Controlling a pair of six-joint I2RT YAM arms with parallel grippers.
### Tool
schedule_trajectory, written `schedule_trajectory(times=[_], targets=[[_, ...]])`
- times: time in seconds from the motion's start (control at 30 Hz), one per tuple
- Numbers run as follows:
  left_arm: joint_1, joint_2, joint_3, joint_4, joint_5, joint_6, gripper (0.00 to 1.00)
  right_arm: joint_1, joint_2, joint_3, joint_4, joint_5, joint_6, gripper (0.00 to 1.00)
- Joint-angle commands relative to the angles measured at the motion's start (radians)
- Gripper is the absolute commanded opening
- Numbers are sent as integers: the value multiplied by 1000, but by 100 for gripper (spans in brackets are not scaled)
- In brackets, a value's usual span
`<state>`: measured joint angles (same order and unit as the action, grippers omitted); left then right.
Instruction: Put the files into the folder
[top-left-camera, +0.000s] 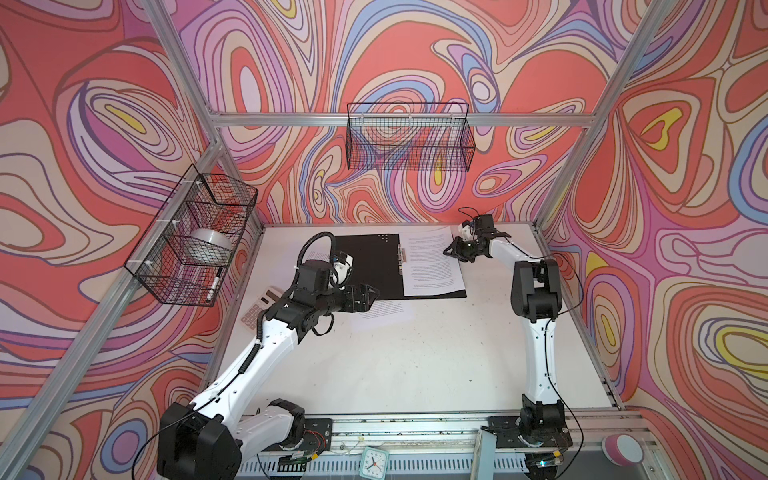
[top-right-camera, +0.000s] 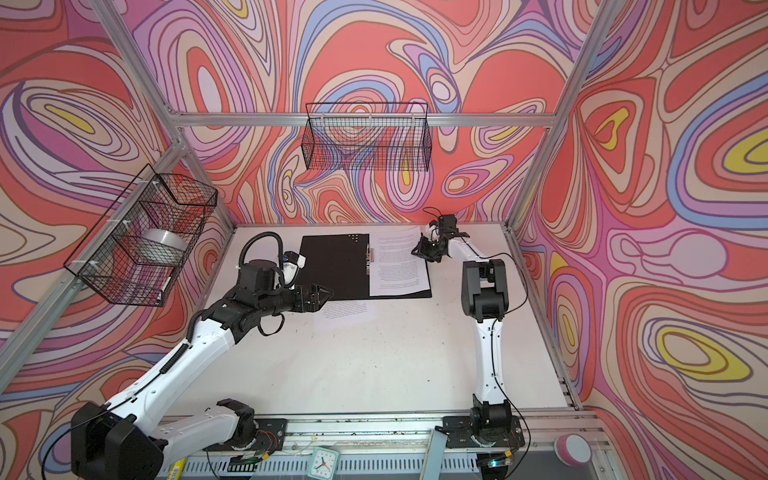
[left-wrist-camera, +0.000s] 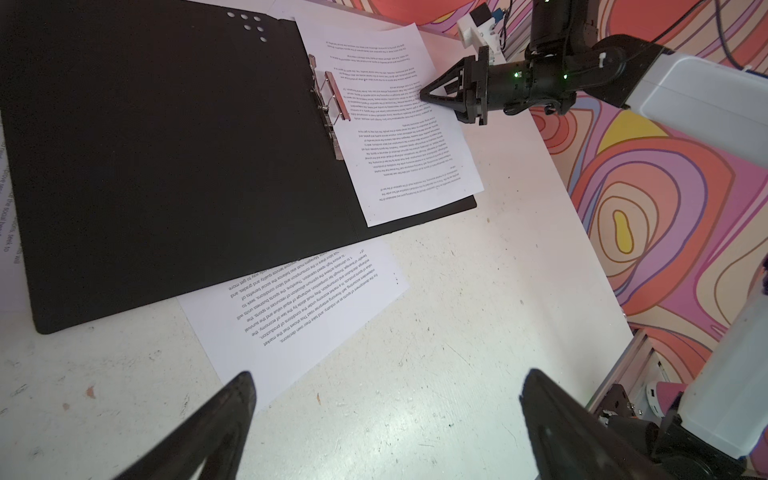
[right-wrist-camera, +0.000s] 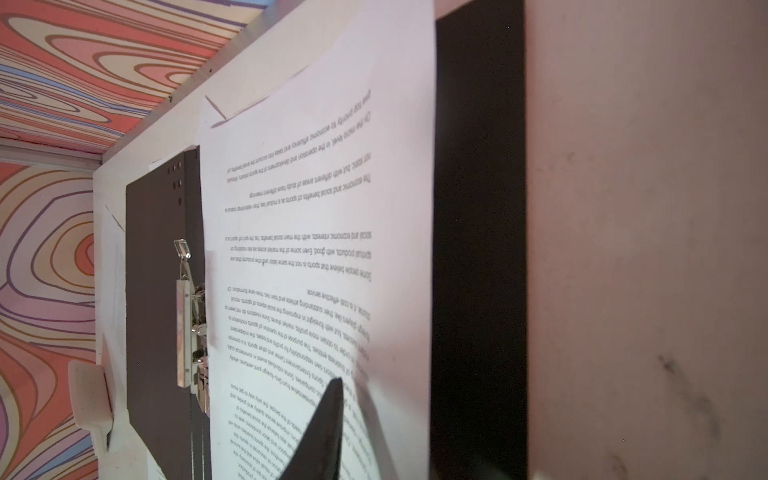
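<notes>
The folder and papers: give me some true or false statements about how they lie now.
The folder lies open, black inside up. True.
A printed sheet lies on its right-hand half. True.
The left pincer grips a sheet. False: it is open and empty.
The calculator sits inside the folder. False: it lies on the table, left of the folder.
A second sheet pokes out from under the folder's near edge. True.

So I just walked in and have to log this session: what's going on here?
Two robot arms are filing paper. The folder lies open on the table, one sheet lying inside beside the clip. The right hand is at that sheet; whether it grips is unclear. The left hand hovers open by a second sheet, partly tucked under the folder.
</notes>
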<state>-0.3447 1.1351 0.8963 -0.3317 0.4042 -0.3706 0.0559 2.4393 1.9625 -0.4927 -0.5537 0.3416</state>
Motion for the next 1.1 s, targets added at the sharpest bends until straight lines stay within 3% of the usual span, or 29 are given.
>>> schedule_trajectory(times=[0.0, 0.37, 0.73, 1.07], targets=[[9, 4, 11, 10, 13, -1, 100, 5, 0, -8, -19, 18, -6, 32], [10, 1, 9, 11, 16, -2, 100, 5, -19, -19, -26, 62, -13, 60], [10, -6, 9, 10, 17, -3, 100, 5, -59, -48, -26, 160, -18, 83], [10, -10, 9, 9, 15, -5, 100, 8, -184, -57, -52, 251, -25, 87]])
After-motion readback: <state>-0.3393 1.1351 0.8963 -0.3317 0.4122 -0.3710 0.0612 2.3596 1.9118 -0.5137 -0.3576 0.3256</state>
